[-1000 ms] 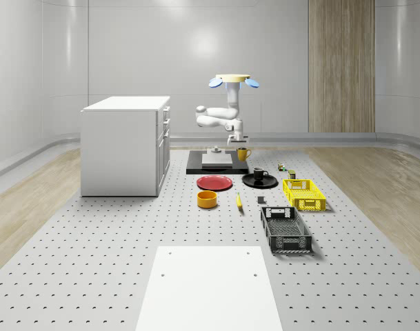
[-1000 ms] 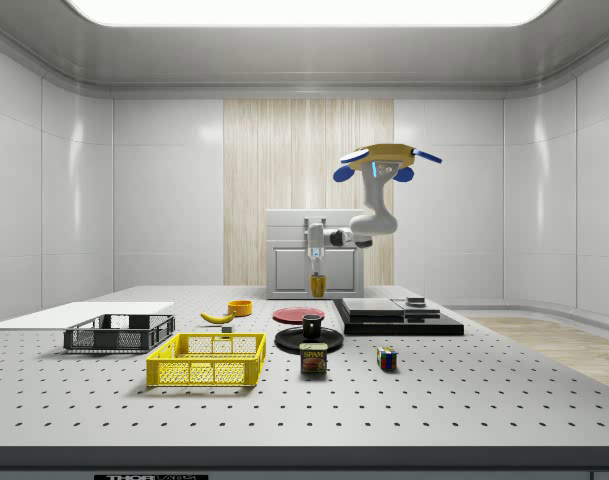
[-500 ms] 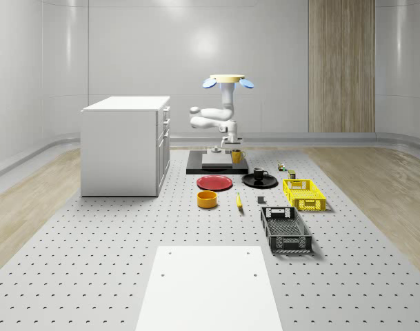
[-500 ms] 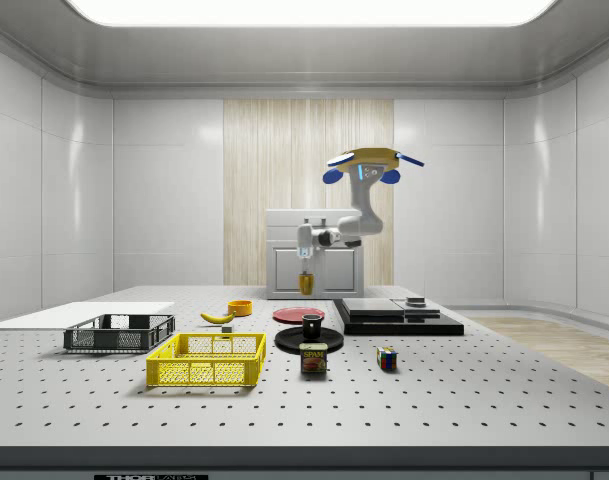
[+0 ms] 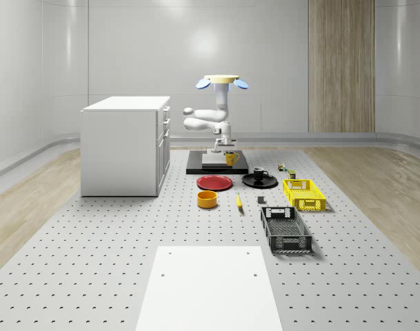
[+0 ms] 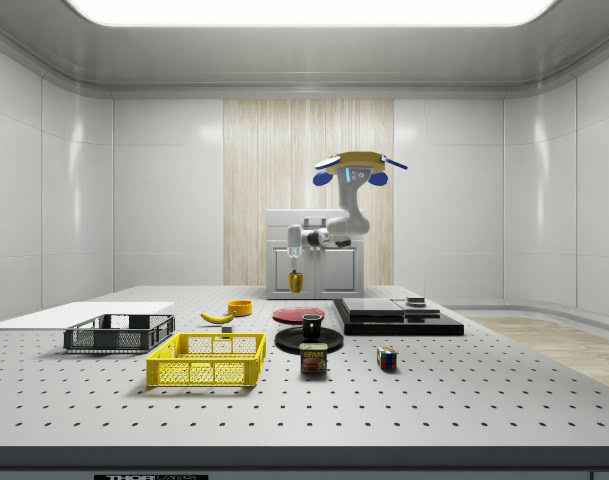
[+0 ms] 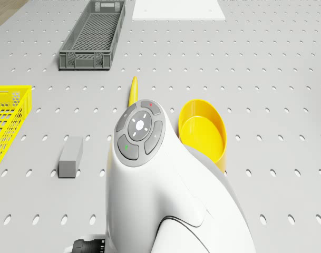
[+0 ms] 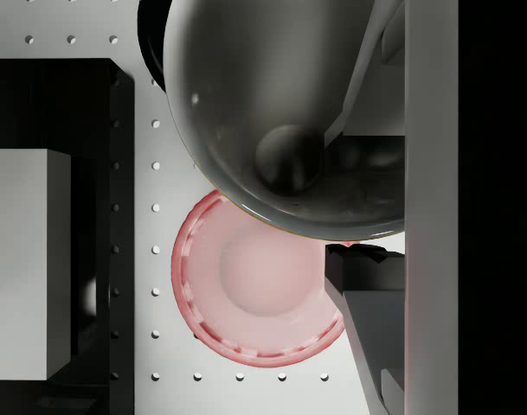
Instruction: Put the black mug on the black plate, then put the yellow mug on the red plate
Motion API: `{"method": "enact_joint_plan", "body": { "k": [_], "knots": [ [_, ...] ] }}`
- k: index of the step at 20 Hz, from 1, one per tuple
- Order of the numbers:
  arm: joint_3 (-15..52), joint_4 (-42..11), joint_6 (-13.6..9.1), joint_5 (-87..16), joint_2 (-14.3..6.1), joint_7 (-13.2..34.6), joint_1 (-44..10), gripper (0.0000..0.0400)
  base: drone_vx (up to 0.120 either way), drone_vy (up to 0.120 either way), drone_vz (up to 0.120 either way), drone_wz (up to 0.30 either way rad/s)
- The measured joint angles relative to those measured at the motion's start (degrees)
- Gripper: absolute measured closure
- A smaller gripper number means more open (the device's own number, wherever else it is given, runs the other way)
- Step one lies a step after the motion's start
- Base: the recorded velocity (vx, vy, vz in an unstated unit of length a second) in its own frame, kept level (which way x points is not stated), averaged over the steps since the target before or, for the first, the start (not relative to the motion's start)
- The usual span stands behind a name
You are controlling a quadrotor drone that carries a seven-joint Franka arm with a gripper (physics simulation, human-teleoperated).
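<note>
The tool hangs straight down from the white jointed arm and is pinched on the rim of the yellow ceramic mug, carrying it clear of the surface. In the wrist view, one finger runs down beside the mug's grey interior, and the round red plate lies below, partly covered by the mug. Judging from this, the mug is nearly over the red plate but not yet centred on it.

The drone hovers in the air behind the row of plates, above the flat black platform that carries a pale slab, beside the white cabinet.

The first half of the task looks done: the small black mug stands upright on the round black plate, to the whole-scene view's right of the red plate. What remains is to bring the yellow mug fully over the red plate, lower it and let go.

The yellow mug hangs upright, its long axis vertical and its mouth facing up toward the wrist camera. In the whole-scene view its handle appears to point to that view's right, though this is hard to make out.
</note>
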Motion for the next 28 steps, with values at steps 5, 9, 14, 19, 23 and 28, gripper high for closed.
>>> {"method": "enact_joint_plan", "body": {
  "k": [5, 9, 14, 19, 23, 28],
  "knots": [
    [0.0, 0.0, 0.0, 0.0, 0.0, 0.0, 0.0, 0.029, 0.0, -0.12, 0.0, 0.0],
    [0.0, 0.0, 0.1, 0.0, -0.1, 0.0, 0.0, 0.029, 0.0, -0.12, -0.04, 0.0],
    [0.0, 0.0, 0.1, 0.0, -0.1, 0.0, 0.0, 0.029, 0.0, -0.12, -0.104, 0.0],
    [0.0, 0.0, 0.1, 0.1, -0.1, 0.0, 0.0, 0.029, -0.08, -0.12, 0.0, 0.0],
    [0.0, 0.0, 0.2, 0.1, -0.2, 0.0, 0.0, 0.029, 0.0, -0.12, 0.0, 0.0],
    [-1.3, 0.3, 0.7, -1.2, -0.2, 0.0, -0.3, 0.029, 0.0, -0.032, 0.0, 0.0]
  ]
}}
